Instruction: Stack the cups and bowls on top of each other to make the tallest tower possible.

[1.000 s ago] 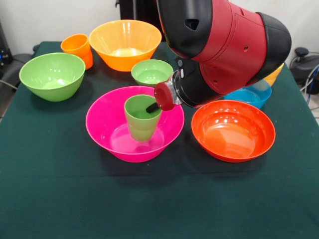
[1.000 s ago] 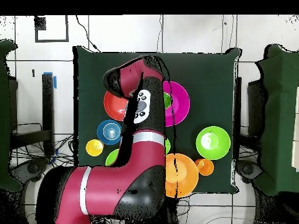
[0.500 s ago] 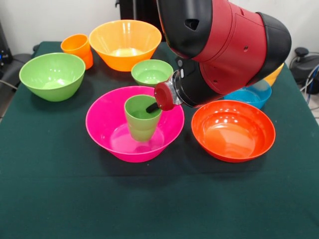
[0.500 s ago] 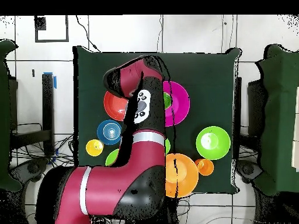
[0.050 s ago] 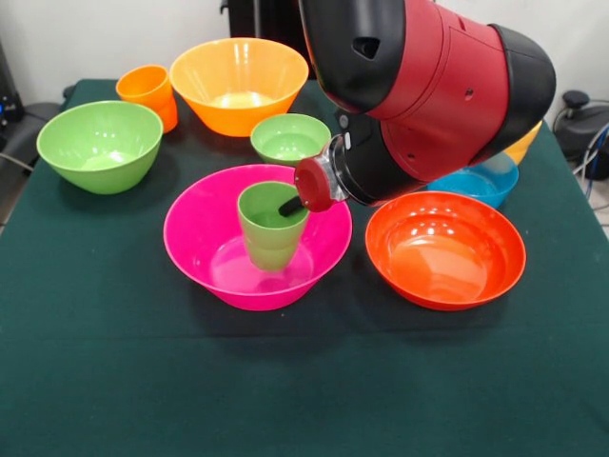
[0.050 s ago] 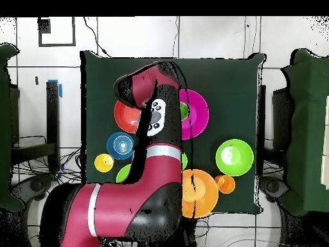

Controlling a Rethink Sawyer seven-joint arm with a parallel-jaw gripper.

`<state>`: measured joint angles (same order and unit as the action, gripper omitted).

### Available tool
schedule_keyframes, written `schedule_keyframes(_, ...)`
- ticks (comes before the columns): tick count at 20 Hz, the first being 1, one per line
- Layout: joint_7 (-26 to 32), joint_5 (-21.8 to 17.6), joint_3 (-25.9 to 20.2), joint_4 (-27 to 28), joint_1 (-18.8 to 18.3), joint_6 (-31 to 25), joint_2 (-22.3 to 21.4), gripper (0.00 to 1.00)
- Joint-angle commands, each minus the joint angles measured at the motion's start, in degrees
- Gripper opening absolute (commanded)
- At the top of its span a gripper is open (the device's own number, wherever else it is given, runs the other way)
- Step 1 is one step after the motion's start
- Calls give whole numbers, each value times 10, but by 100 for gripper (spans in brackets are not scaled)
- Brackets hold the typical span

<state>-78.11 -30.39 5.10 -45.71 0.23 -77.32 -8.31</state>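
One arm (image 5: 428, 86) fills the upper right of the front view, its jaws (image 5: 290, 204) reaching left into the mouth of the upright green cup (image 5: 269, 228); whether they grip I cannot tell. That cup stands inside the pink bowl (image 5: 205, 243) at centre. Other bowls sit empty.

Front and overhead, same table (image 5: 114, 381)

Arm (image 5: 428, 86) blocks blue bowl (image 5: 481, 179); table's (image 5: 285, 381) front clear.
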Motion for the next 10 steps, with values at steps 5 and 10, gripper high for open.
schedule_keyframes(5, 167, -21, -69, 14, -14, 29, 4, 100)
schedule_keyframes(10, 167, -20, -71, 14, -13, 34, 3, 100)
